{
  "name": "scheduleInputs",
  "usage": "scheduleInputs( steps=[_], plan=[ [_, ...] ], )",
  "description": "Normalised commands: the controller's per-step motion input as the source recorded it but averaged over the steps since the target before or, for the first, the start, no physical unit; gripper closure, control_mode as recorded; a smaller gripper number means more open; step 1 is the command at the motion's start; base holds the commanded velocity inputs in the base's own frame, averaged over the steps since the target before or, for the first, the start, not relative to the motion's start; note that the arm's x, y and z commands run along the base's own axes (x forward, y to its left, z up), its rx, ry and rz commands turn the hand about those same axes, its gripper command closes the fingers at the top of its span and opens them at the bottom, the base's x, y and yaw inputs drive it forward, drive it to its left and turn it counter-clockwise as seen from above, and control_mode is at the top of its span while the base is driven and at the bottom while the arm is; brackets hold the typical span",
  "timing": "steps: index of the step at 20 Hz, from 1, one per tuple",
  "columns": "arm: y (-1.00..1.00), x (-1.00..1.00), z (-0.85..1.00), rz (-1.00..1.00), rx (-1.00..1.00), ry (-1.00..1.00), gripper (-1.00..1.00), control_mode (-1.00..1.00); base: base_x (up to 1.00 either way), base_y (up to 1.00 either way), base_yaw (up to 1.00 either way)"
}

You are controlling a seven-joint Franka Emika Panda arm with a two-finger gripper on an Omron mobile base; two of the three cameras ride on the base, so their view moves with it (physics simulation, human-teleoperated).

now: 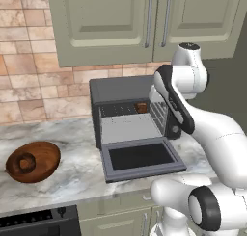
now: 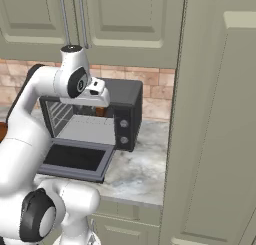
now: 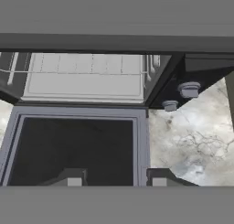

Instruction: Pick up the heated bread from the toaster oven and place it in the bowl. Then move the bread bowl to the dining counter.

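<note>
The released end effector (image 3: 113, 181) hangs above the toaster oven's (image 1: 126, 115) dropped door. The bread (image 1: 141, 107) sits inside on the rack. The bowl (image 1: 33, 161) rests on the counter (image 1: 72, 175), well left of the oven.

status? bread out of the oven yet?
Not yet. Done: the oven door is dropped open. The bread sits on the rack at the back right, untouched. In hand: the gripper hangs over the open door, jaws apart and empty, facing the cavity. Left: grab the bread, drop it in the bowl on the counter to the oven's left, then carry the bowl to the dining counter.
</note>
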Motion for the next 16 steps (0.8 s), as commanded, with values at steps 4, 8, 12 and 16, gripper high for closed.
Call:
scheduleInputs(
  steps=[4, 8, 12, 16],
  plan=[
    [0.0, 0.0, 0.0, 0.0, 0.0, 0.0, -1.0, -1.0, 0.0, 0.0, 0.0],
    [0.51, -0.18, -0.3, 0.0, -0.05, 0.0, -1.0, -1.0, 0.0, 0.0, 0.0],
    [0.99, -0.32, -0.94, 0.0, -0.12, 0.0, -1.0, -1.0, 0.0, 0.0, 0.0],
    [0.28, -0.01, -0.61, -0.09, 0.01, -0.13, -1.0, -1.0, 0.0, 0.0, 0.0]
  ],
)
